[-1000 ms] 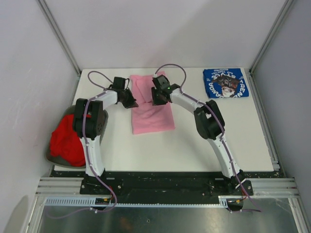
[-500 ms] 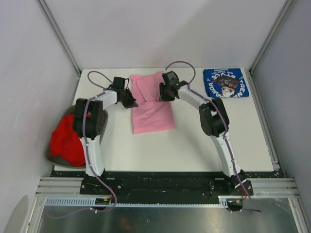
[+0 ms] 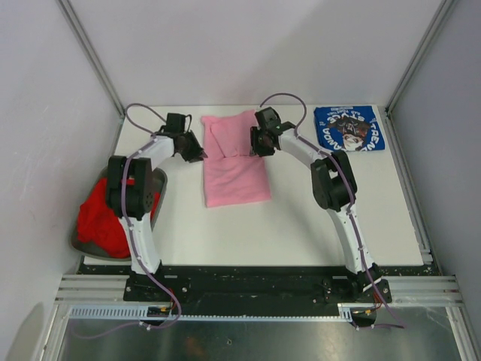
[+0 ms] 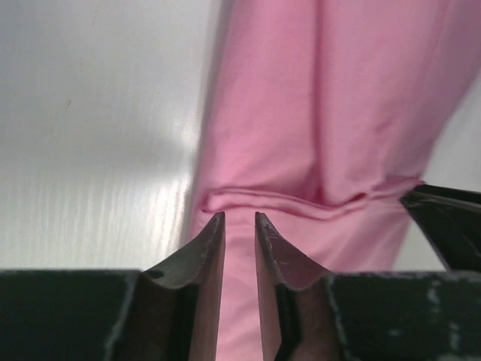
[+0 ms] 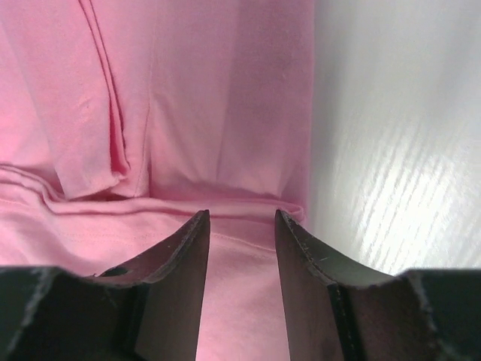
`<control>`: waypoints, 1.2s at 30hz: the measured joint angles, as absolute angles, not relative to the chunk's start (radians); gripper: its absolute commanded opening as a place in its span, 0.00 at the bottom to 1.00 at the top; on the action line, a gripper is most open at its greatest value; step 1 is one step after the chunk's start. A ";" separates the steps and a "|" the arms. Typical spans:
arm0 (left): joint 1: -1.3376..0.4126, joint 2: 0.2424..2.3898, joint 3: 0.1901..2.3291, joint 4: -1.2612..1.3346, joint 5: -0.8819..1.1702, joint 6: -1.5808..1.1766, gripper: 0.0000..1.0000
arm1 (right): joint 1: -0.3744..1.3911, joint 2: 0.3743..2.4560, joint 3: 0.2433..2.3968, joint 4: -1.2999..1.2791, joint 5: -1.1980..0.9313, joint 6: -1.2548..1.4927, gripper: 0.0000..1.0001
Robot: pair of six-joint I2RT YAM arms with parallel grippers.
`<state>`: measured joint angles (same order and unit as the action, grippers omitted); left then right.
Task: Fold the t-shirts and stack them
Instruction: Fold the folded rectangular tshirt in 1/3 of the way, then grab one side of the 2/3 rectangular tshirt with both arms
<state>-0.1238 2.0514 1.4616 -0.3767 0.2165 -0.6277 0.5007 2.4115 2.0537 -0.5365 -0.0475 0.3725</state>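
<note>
The pink t-shirt [image 3: 237, 177] lies lengthwise mid-table, with a cross fold [image 4: 301, 207] running over its far half. My left gripper [image 3: 199, 155] sits at the shirt's left edge, jaws a narrow gap apart [image 4: 239, 219], and pink cloth shows through the gap ungripped. At the shirt's right edge, just over the fold line [image 5: 248, 203], my right gripper [image 3: 255, 148] is open wider [image 5: 240, 214]. A folded blue t-shirt [image 3: 349, 128] with white lettering lies at the back right. The red t-shirt [image 3: 104, 214] is bunched at the left.
A grey oval bin [image 3: 81, 242] holds the red shirt off the table's left edge. Bare white table [image 3: 301, 218] stretches in front of the pink shirt. Metal frame posts [image 3: 94, 56] rise at the back corners. The right gripper's dark finger [image 4: 447, 226] shows in the left wrist view.
The right gripper moved back and right from over the shirt to its right edge. The shirt's far part lies about as wide as before. The left gripper's jaws parted and the arm shifted back.
</note>
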 measured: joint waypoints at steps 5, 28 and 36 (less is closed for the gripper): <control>-0.134 1.880 1.394 -0.374 0.218 -0.635 0.13 | 0.498 2.352 2.042 -0.586 -0.033 0.388 0.45; -0.315 1.694 0.887 -0.236 0.213 -0.789 0.02 | 0.524 1.967 1.307 -0.365 -0.135 0.552 0.40; -0.315 1.628 0.842 -0.222 0.213 -0.788 0.06 | 0.529 1.916 1.243 -0.361 -0.113 0.554 0.40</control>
<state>-0.3149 1.6283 0.8417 -0.2218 0.2127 -0.7879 0.5289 1.9156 1.2434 -0.3607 -0.1127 0.5537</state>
